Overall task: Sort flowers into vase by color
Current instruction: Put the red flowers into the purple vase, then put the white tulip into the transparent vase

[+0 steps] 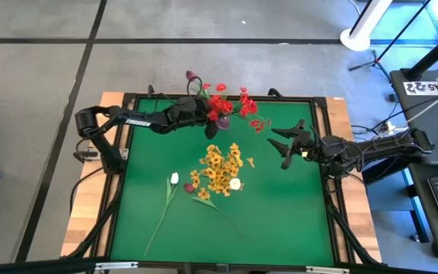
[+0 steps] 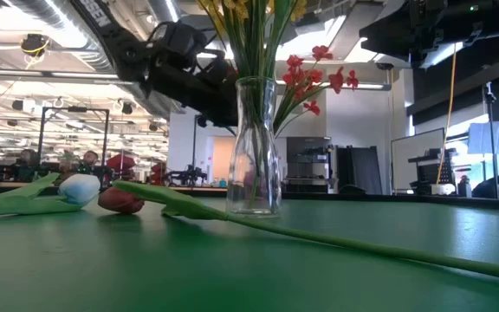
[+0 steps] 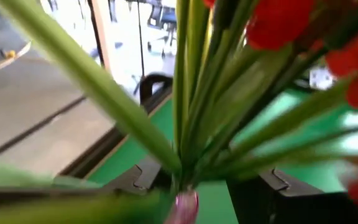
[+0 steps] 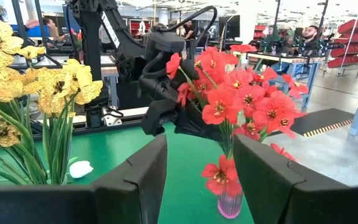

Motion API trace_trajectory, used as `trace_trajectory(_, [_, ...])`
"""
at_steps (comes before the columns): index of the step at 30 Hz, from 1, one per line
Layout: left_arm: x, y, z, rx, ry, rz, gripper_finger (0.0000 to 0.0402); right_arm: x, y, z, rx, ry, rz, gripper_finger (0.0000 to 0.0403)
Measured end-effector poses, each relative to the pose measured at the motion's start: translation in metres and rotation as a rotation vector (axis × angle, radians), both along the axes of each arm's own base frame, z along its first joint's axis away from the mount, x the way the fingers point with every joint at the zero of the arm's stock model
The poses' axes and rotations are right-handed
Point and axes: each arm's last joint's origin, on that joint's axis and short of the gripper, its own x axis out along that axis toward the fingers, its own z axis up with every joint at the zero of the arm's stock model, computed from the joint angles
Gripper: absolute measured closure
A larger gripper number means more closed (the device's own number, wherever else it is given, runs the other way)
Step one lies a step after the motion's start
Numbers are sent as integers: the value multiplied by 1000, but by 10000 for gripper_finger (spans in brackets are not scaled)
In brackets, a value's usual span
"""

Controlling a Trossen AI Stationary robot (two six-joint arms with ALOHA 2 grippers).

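Red flowers stand in a small pink vase near the table's far edge. A maroon bud on a thick green stem leans out of the same bunch, past the far edge. My left gripper is open, one finger on each side of the stems just above the vase mouth. Yellow flowers fill a clear glass vase at mid-table. My right gripper hovers open, right of both vases.
On the green mat, a white bud and a maroon bud lie flat on long stems near the yellow vase. Another white bud stands among the yellow flowers. The near half of the mat has the long stems across it.
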Motion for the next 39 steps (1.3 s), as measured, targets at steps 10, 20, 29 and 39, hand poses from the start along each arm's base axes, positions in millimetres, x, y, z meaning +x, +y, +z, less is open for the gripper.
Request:
trace_trajectory(10, [-18, -9, 12, -83, 126, 12, 208, 0, 0, 0, 0, -1, -1, 221])
trace_trajectory(20, [-36, -35, 27, -124, 263, -13, 187, 0, 0, 0, 0, -1, -1, 221])
trace_trajectory(29, [-69, -73, 50, -126, 394, 58, 188, 0, 0, 0, 21, -9, 0, 221])
trace_trajectory(39, [-104, -132, 42, -511, 626, 20, 188, 0, 0, 0, 22, -11, 0, 221])
